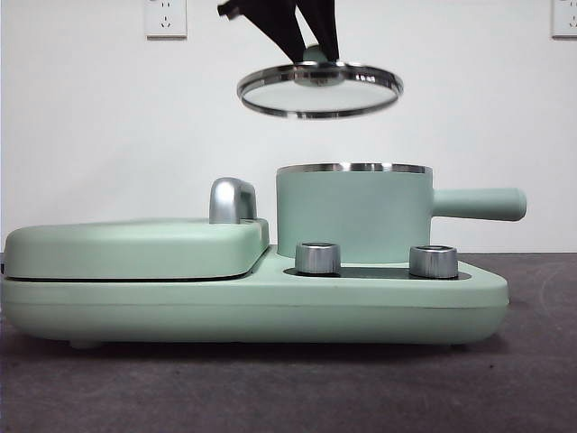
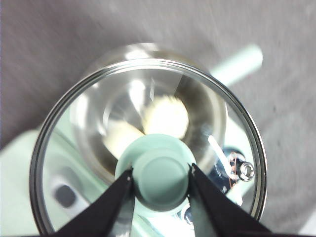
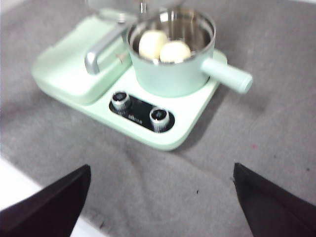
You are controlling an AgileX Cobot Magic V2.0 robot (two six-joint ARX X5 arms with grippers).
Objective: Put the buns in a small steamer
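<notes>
Your left claw (image 2: 160,180) grips the glass lid (image 1: 320,90) by its green knob (image 2: 162,177), above the small steamer (image 1: 353,216) holding both buns (image 3: 164,47); your right claw (image 3: 160,207) spreads wide.

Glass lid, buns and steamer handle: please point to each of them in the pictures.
glass lid (image 1: 320,91): front view, on the glass pane.
buns (image 3: 153,44): right wrist view, on the top of one bun.
steamer handle (image 1: 478,204): front view, on the middle of the handle.
</notes>
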